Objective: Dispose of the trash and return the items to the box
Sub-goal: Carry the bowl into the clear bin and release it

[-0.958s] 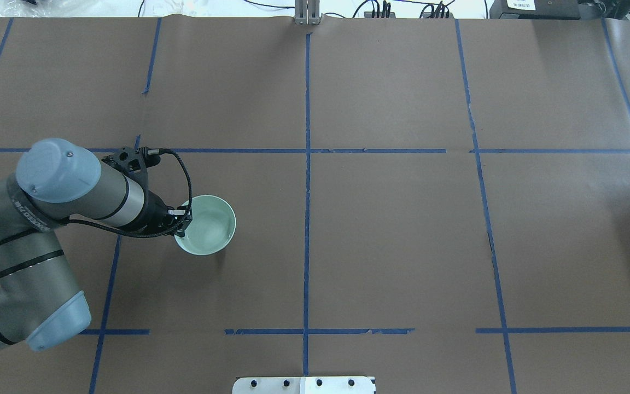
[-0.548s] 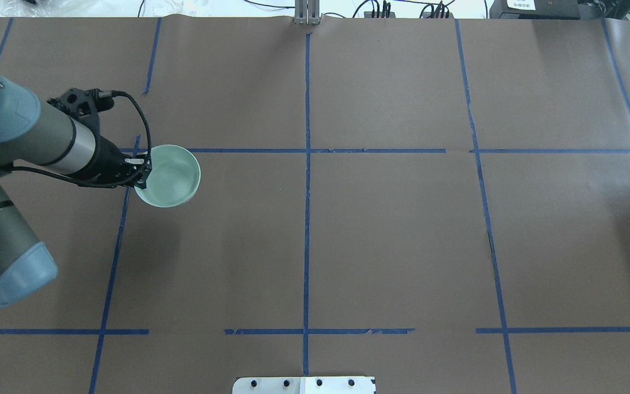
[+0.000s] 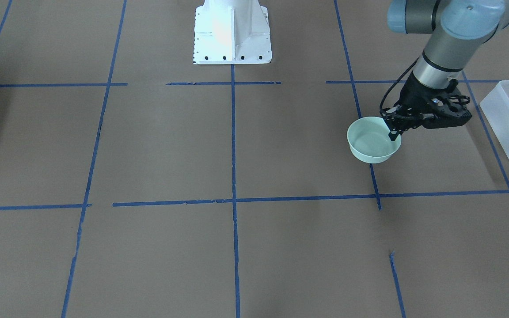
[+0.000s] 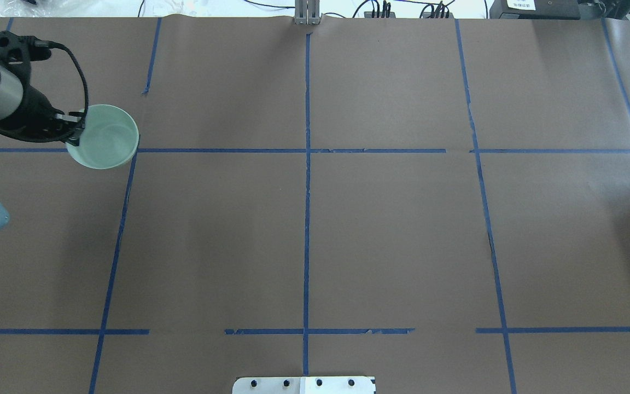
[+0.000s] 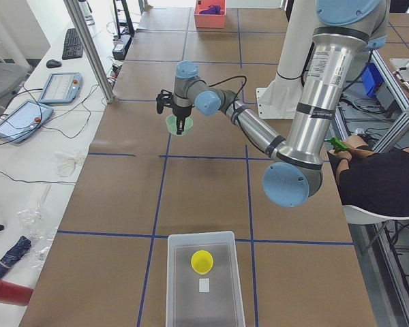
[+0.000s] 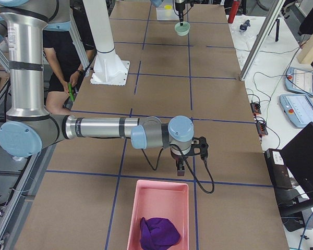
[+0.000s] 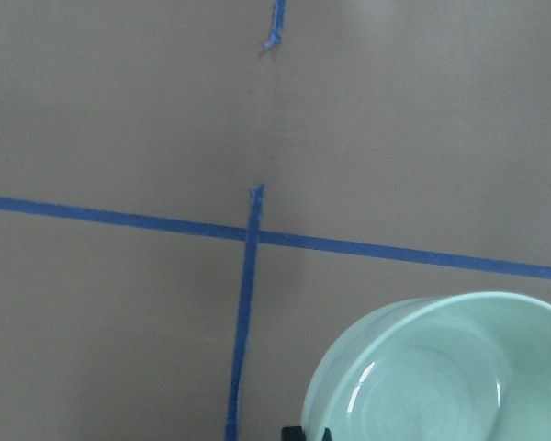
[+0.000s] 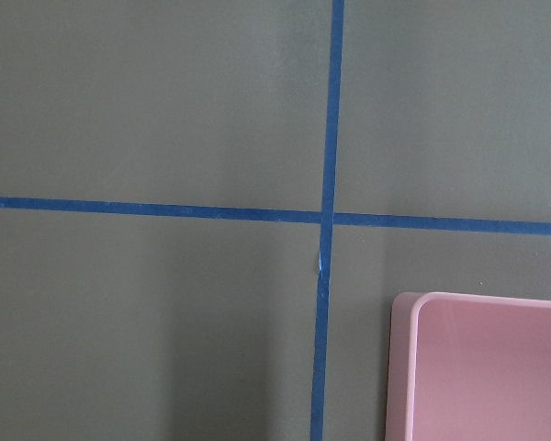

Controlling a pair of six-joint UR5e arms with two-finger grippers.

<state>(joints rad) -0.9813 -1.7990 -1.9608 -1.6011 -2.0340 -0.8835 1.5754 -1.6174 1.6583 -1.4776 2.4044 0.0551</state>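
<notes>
My left gripper (image 4: 76, 129) is shut on the rim of a pale green bowl (image 4: 108, 137) and holds it above the table at the far left. The pair also shows in the front-facing view, gripper (image 3: 394, 131) and bowl (image 3: 370, 142). The bowl (image 7: 441, 372) is empty. The yellow cup (image 5: 202, 261) lies inside the frosted white box (image 5: 175, 279), which sits on the table's left end (image 3: 504, 132). My right gripper (image 6: 180, 168) hangs just above the table beside a pink bin (image 6: 161, 200); I cannot tell whether it is open or shut.
The pink bin (image 8: 482, 367) holds a purple cloth (image 6: 157, 233). The white robot base (image 3: 232, 33) stands at the table's near middle edge. A seated person (image 5: 382, 180) is behind the robot. Blue tape lines mark the brown table.
My left arm has carried the bowl from the left-middle of the table toward the far left and farther from the base. The right arm shows no earlier view.
</notes>
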